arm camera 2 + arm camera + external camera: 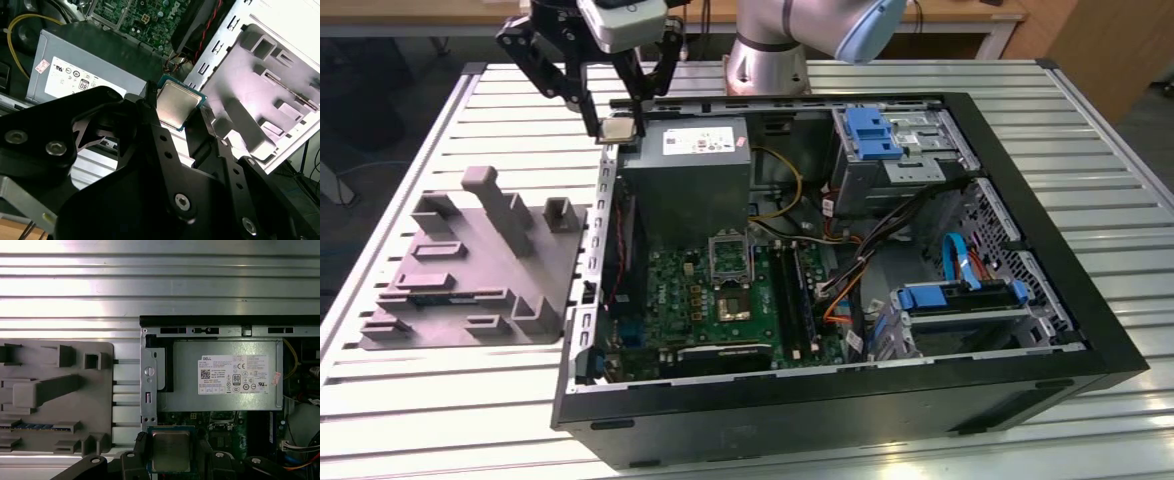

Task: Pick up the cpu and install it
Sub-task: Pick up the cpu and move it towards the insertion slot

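Your gripper point(616, 124) is clamped on the cpu point(177, 104) by its edges, hanging above the rim of the case point(854, 425) beside the grey power supply point(683, 180) — well apart from the green motherboard point(674, 285). Carry it flat, squeeze no harder, and square it to the board before lowering — tilt risks bent contacts.
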Motion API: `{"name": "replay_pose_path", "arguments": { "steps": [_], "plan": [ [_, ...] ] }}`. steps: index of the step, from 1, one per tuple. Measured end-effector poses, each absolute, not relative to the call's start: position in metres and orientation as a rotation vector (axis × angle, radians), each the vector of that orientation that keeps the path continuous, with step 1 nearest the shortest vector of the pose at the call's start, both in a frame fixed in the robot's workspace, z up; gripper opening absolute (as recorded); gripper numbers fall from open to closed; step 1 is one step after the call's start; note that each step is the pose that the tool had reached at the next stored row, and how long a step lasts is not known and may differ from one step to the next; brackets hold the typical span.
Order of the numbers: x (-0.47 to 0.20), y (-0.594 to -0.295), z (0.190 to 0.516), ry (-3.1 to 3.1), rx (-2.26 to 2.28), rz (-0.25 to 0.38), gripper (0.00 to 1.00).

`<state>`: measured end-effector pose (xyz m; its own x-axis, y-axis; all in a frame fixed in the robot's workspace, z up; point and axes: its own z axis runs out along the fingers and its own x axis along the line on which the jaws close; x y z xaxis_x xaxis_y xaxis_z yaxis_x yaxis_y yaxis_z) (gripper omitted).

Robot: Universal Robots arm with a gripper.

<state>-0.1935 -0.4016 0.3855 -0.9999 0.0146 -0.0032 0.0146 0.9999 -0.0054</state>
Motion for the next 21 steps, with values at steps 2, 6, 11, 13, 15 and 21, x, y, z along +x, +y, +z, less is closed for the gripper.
{"name": "replay_pose_path", "arguments": {
  "steps": [2, 6, 11, 13, 15, 21],
  "plan": [
    [-0.192, -0.402, 0.386, 3.138, 0.023, -0.009, 0.47],
    [-0.190, -0.402, 0.386, 3.138, 0.023, -0.009, 0.47],
    [-0.190, -0.402, 0.386, 3.138, 0.023, -0.009, 0.47],
    [-0.190, -0.402, 0.386, 3.138, 0.023, -0.009, 0.47],
    [-0.190, -0.402, 0.386, 3.138, 0.023, -0.009, 0.47],
    [-0.181, -0.402, 0.385, 3.138, 0.023, -0.009, 0.47]
  ]
}}
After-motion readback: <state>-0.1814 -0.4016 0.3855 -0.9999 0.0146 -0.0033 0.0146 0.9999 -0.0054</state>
